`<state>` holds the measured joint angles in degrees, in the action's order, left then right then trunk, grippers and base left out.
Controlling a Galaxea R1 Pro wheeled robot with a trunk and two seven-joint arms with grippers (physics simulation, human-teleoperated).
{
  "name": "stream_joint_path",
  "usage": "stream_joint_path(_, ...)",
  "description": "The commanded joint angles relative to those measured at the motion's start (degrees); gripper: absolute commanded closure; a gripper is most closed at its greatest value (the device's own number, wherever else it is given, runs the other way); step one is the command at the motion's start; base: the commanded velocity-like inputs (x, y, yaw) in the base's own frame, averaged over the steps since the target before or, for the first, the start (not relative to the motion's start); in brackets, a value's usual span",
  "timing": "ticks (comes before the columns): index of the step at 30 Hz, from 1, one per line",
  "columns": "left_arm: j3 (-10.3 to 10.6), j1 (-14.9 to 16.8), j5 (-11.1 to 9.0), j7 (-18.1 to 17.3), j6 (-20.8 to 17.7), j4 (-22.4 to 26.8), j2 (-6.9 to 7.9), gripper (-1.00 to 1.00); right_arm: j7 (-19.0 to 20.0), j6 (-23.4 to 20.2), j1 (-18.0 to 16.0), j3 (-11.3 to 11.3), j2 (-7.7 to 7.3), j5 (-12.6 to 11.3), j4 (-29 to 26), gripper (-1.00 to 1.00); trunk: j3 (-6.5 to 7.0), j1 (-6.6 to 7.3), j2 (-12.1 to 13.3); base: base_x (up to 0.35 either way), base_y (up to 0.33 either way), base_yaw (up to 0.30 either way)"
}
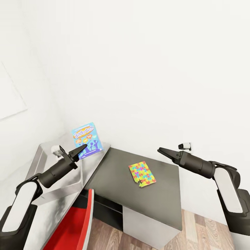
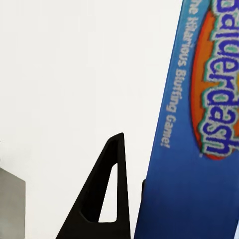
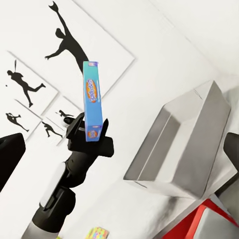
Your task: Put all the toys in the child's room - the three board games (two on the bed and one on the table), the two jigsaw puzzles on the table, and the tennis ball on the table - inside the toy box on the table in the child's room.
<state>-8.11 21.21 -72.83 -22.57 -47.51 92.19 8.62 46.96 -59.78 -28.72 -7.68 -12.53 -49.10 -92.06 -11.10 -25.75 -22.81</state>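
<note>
My left gripper [image 1: 82, 148] is shut on the blue board game [image 1: 87, 140], holding it upright by its lower edge over the far end of the light grey toy box [image 1: 67, 182]. The left wrist view has the game's printed blue cover [image 2: 204, 129] right beside one black finger [image 2: 107, 194]. From the right wrist view the game [image 3: 92, 102] stands edge-on in the left gripper [image 3: 92, 134], with the toy box [image 3: 184, 144] beside it. A multicoloured jigsaw puzzle [image 1: 142, 173] lies flat on the table's dark grey wing [image 1: 111, 170]. My right gripper [image 1: 161, 150] hovers open beyond the puzzle, holding nothing.
A red chair [image 1: 74, 225] stands close in front of the toy box and the table's wing. White walls rise directly behind the table. Black silhouette sports pictures [image 3: 64, 35] hang on the wall behind the left arm. Wood-plank floor [image 1: 201, 229] lies at the lower right.
</note>
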Motion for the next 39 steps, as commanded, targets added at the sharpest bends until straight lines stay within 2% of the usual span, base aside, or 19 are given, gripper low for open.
stream_joint_path(1,-0.1,0.1,-0.1,-0.1,-0.4,0.0,-0.01,1.00,0.3,-0.2,-0.1,-0.1,0.01,0.2,0.0,-1.00,-0.11,-0.04,-0.1,0.145,0.000,0.023)
stream_joint_path(13,0.0,0.1,-0.1,0.2,-0.4,0.0,-0.01,1.00,0.4,-0.2,0.0,-0.1,0.04,0.2,0.0,-1.00,-0.12,-0.04,-0.1,0.152,0.000,0.008)
stream_joint_path(39,-0.1,0.1,0.0,0.5,-0.6,0.0,0.02,1.00,0.3,-0.2,0.0,0.0,-0.04,0.1,-0.1,-1.00,-0.12,-0.04,-0.1,0.012,0.000,0.000)
